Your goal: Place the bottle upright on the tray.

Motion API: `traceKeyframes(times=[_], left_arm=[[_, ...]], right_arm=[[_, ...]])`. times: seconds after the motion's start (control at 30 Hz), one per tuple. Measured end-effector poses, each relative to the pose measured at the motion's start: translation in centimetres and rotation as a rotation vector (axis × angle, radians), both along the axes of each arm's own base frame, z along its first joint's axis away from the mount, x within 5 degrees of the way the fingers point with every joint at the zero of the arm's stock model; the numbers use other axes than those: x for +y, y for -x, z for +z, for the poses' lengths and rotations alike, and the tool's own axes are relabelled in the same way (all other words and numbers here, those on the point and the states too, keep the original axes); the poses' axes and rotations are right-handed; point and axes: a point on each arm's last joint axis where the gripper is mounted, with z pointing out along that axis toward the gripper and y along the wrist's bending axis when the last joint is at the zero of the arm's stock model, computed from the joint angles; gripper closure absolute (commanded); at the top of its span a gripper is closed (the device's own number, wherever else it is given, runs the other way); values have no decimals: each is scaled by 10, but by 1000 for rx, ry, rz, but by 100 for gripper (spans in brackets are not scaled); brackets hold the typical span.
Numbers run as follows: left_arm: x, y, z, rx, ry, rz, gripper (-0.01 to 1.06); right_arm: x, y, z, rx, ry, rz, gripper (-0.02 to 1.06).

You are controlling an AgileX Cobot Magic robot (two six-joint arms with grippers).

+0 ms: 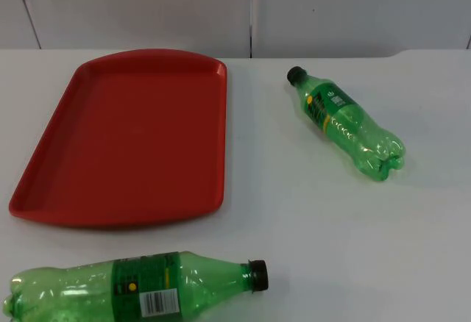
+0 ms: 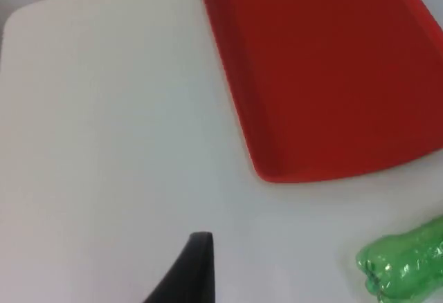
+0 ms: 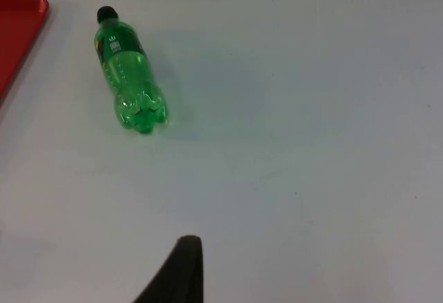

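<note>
From the top view I find the red tray (image 1: pixel 125 142) bare on the white table (image 1: pixel 309 212), one green bottle (image 1: pixel 344 122) lying to its right and a second bottle (image 1: pixel 132 287) lying just in front of it. By the left wrist view, a black fingertip (image 2: pixel 190 272) of the left gripper hangs over bare table near the tray (image 2: pixel 325 75) and the second bottle's base (image 2: pixel 405 265); I cannot tell the claw's state. By the right wrist view, the right gripper's fingertip (image 3: pixel 176 272) hangs well apart from the lying bottle (image 3: pixel 127 85); again I cannot tell.

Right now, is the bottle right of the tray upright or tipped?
Tipped. The bottle lies on its side on the table, black cap toward the wall, apart from the red tray.
</note>
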Motion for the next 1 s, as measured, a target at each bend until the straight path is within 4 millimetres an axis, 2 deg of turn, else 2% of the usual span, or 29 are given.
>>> traceKeyframes(times=[0.23,0.5,0.6,0.77,1.0], left_arm=[[-6,-24,-10,91,-103,-162,0],[-17,-48,-16,123,-109,-337,0],[-20,-57,-13,125,-97,-367,0],[-23,-84,-7,152,-101,-413,0],[-32,-107,-3,168,-152,-487,0]], right_arm=[[0,0,0,0,0,0,-1],[0,0,0,0,0,0,-1],[0,0,0,0,0,0,-1],[0,0,0,0,0,0,-1],[0,0,0,0,0,0,-1]])
